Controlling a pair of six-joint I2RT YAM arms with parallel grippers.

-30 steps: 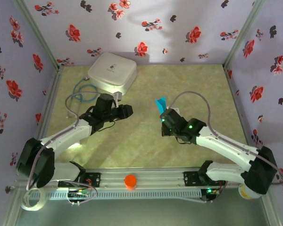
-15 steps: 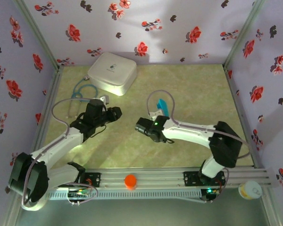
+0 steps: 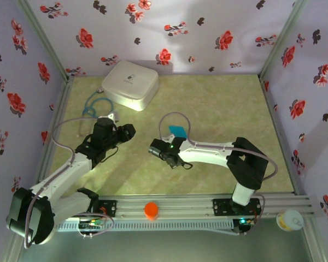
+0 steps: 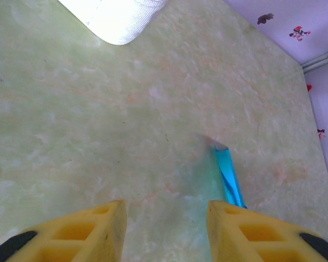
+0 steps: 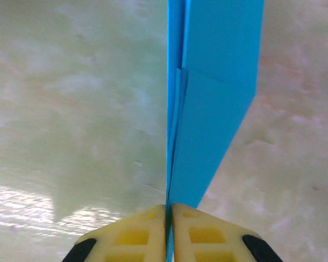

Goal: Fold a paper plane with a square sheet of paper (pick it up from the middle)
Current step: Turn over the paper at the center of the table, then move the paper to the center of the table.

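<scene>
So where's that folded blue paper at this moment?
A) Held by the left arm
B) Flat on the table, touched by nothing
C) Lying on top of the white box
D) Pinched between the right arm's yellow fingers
D. In the right wrist view the paper plane runs down into the right gripper, whose yellow fingers are shut on it, while the left gripper stands open with nothing between its fingers.

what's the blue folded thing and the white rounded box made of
Turquoise-blue folded plane: thin matte paper, judging by its sharp creases and stacked layer edges. White rounded box: probably smooth hard plastic, slightly glossy, with softly rounded corners; hard to be sure from this distance.
</scene>
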